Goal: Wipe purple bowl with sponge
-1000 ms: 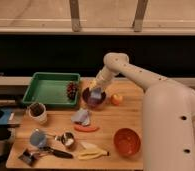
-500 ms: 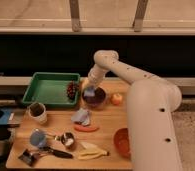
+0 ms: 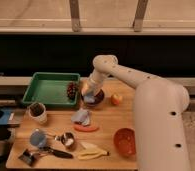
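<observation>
gripper (image 3: 88, 93) in purple bowl (image 3: 101, 95), clamped on sponge (image 3: 89, 99) — long axis unclear

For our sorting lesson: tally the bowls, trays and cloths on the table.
Bowls: 2 (purple bowl, with the pincer holding the sponge inside it; orange bowl)
Trays: 1 (green tray)
Cloths: 1 (grey-blue cloth)
Total: 4

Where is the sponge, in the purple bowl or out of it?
In: the sponge sits inside the purple bowl, held by the gripper reaching down into it.
</observation>
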Controlling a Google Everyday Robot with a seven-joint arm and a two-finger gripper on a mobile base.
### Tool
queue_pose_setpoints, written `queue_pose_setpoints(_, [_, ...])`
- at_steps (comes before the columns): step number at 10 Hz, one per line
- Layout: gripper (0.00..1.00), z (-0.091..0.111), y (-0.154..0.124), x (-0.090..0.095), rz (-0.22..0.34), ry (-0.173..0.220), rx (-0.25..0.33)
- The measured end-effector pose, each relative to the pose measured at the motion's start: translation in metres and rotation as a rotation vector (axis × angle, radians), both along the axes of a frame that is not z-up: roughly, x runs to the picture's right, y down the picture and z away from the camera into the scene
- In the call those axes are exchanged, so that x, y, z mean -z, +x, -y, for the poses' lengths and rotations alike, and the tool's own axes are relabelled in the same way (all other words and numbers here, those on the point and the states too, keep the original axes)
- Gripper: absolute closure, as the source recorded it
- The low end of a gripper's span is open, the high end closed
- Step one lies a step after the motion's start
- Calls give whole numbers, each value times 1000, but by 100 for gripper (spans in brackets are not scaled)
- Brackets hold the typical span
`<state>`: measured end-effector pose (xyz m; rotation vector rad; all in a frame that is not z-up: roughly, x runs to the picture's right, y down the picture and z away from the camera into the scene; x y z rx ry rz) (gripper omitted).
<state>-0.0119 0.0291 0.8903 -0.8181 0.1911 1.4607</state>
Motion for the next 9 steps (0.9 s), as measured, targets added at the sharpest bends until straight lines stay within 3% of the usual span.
queue_pose_setpoints(2, [100, -8, 27, 7, -41, -8, -26])
queue_pose_setpoints(4, [100, -3, 40, -1, -62, -4, -47])
queue_pose_setpoints(5, [100, 6, 41, -11, -56, 26, -60])
queue_pose_setpoints(7, [100, 16, 31, -26, -29, 60, -65])
queue_pose_setpoints(9, [100, 22, 1, -34, 27, 82, -48])
